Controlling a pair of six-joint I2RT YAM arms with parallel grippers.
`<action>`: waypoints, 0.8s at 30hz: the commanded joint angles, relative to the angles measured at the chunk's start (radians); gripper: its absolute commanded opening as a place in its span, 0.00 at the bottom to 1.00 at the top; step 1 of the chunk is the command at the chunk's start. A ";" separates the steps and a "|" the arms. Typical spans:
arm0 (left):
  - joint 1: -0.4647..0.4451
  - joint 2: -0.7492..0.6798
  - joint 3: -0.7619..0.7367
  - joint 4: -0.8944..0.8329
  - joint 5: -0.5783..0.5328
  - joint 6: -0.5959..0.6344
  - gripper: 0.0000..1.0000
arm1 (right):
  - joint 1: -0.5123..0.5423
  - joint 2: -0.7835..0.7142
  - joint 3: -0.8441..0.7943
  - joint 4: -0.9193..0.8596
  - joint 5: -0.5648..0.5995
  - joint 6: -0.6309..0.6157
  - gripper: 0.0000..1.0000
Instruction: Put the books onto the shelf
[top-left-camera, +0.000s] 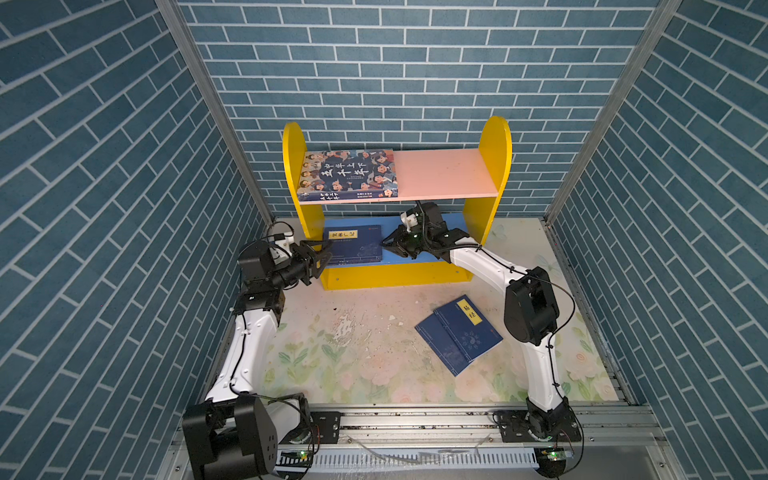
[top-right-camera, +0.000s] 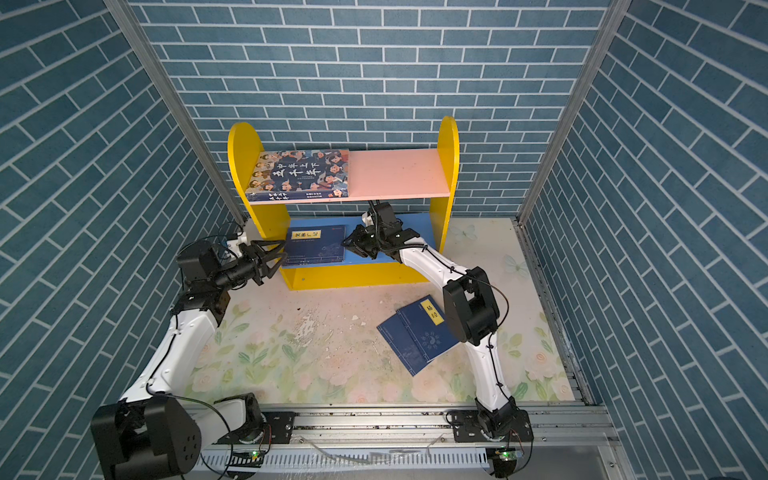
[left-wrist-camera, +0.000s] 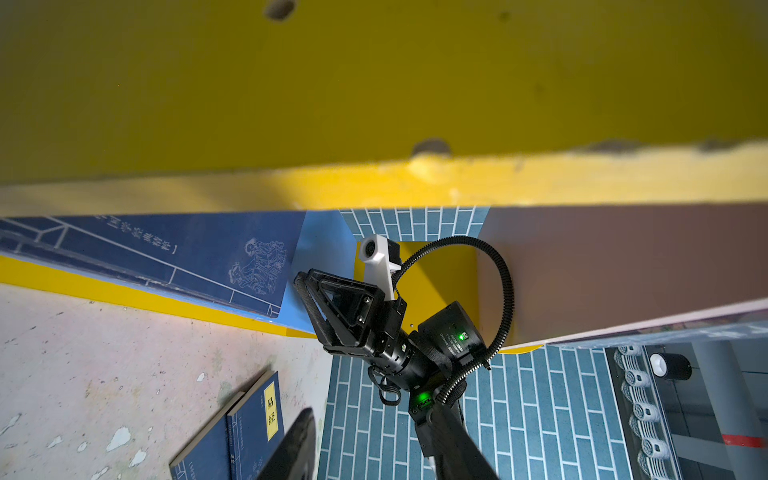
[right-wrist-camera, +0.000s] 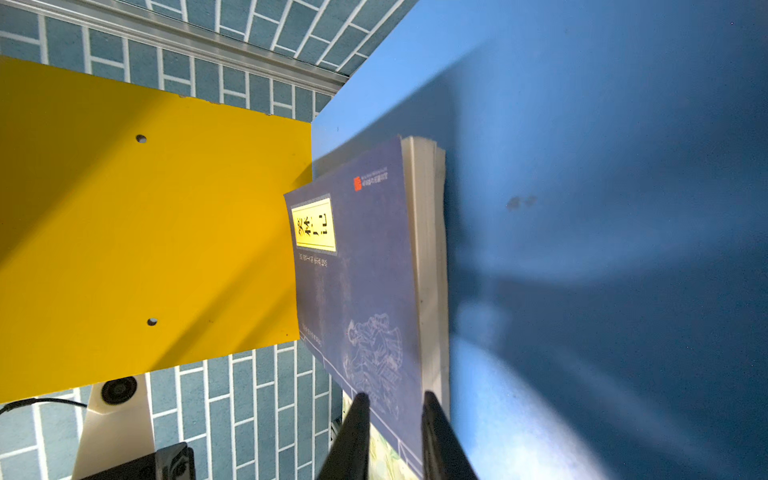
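Right hand (right-wrist-camera: 395, 395) part shut at navy book (right-wrist-camera: 361, 270) on blue shelf board (right-wrist-camera: 582, 166), left hand (top-left-camera: 325, 258) apart, worn floral tabletop (top-left-camera: 353, 365), blue-brick walls (top-left-camera: 415, 62)

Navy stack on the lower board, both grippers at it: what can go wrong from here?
1. The right gripper sits at only one edge of the navy book stack; pushing could twist it or fan the covers.
2. The left gripper, open, sits tight against the yellow side panel at the stack's other edge; it could snag there.
3. In a top view, two loose navy books lie beside the right arm's elbow; a low retreat may sweep them.
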 joint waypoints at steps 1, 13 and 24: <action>0.005 0.002 -0.001 0.030 0.010 0.001 0.48 | 0.008 0.013 -0.003 0.036 -0.026 -0.005 0.23; 0.005 0.004 0.000 0.032 0.008 -0.008 0.48 | 0.012 0.023 0.004 0.033 -0.033 0.003 0.22; 0.005 0.012 -0.004 0.051 0.007 -0.025 0.48 | 0.016 0.033 0.012 0.032 -0.039 0.008 0.22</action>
